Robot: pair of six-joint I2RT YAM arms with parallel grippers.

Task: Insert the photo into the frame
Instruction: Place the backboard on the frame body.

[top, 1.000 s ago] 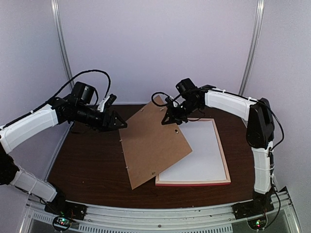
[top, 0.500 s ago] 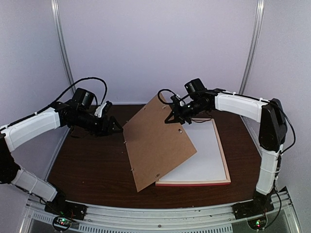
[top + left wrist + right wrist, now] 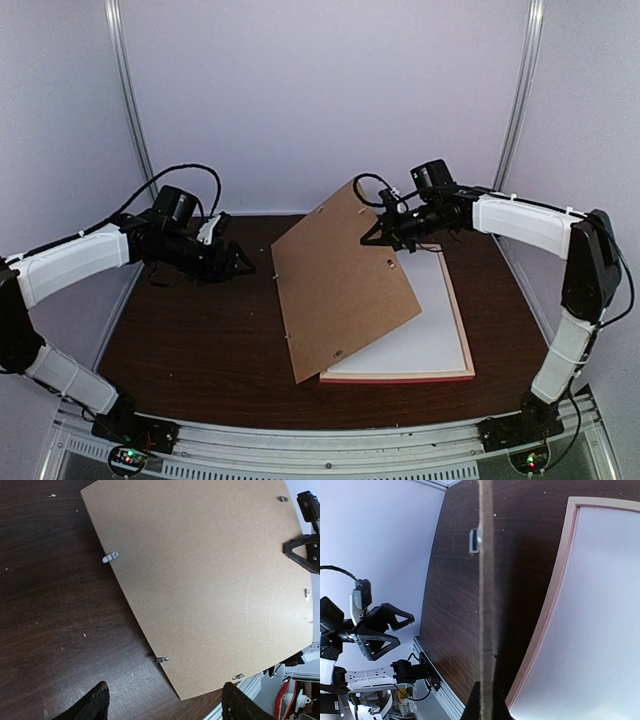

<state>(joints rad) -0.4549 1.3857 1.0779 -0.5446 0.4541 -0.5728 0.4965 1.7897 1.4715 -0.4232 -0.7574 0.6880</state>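
Pale lilac walls close in a dark wooden surface (image 3: 190, 330), and the frame (image 3: 400, 378) lies flat on its right half, pink edge toward the arm bases, pale wood sides showing. A white sheet (image 3: 430, 320) fills it. No landscape print shows in any view, so I cannot tell whether that sheet is the photo face down or a mat. The brown board (image 3: 340, 290) stands tilted over the frame's left part, its far edge high and its low corner seeming to rest by the frame's near left corner. The right pincer (image 3: 385, 232) is clenched on the board's thin raised edge, which the right wrist view shows edge-on between the fingers. The left pincer (image 3: 235, 265) hangs released, just left of the board and above bare surface, touching nothing. The step in hand looks like bringing the board over onto the frame. To do it well, the grip should stay firm on that narrow edge, and the board should move right, over the frame, and be lowered rather than slide, so the metal tabs (image 3: 111, 556) do not scrape the white sheet or catch the frame's side. The left pincer is well placed to take the free left edge and steady the board. It should be laid on the frame, lined up with its sides. Counted: one frame, one white sheet, one board with five tabs visible in the left wrist view, two pincers.
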